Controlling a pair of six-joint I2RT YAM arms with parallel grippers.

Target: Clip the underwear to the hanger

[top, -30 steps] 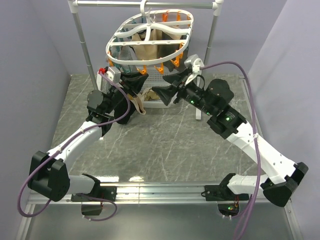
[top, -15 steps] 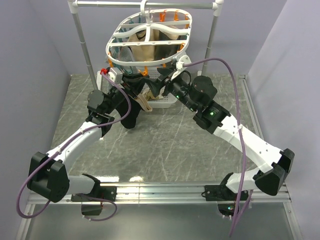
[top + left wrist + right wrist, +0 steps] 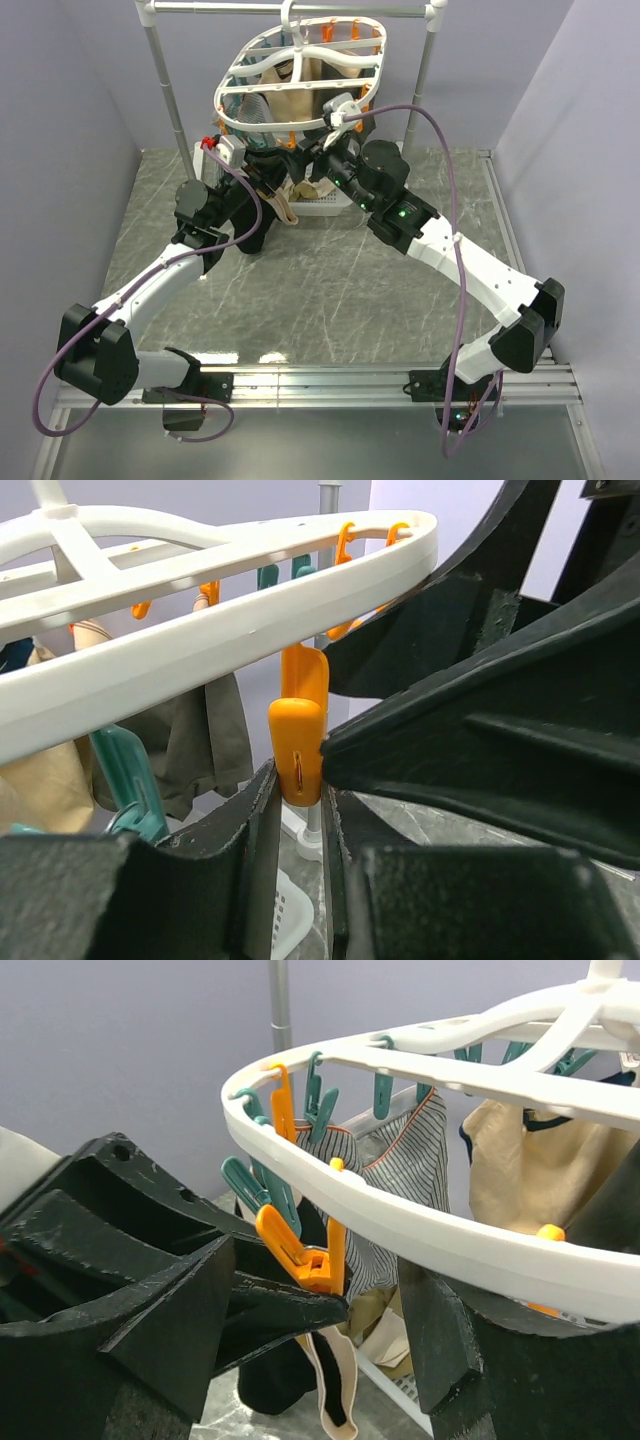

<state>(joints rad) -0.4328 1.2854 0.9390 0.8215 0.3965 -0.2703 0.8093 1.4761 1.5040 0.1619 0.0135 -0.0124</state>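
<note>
The white oval hanger hangs from the rail, and its front rim crosses both wrist views. An orange clothespin dangles from that rim. My left gripper reaches up under the pin, shut on it, and the underwear's black cloth and beige waistband hang below its fingertips. The pin's lower end sits in the narrow gap between the left fingers. My right gripper is open, its fingers standing on either side of the pin, close against the left gripper.
A white perforated basket stands on the table under the hanger. A grey metal rail stand carries the hanger. Beige garments, a striped cloth and teal pins hang from the frame.
My right arm has swung left and up from the basket's right side to the hanger's front rim, beside the left gripper. The hanger has shifted slightly. The left arm has barely moved.
</note>
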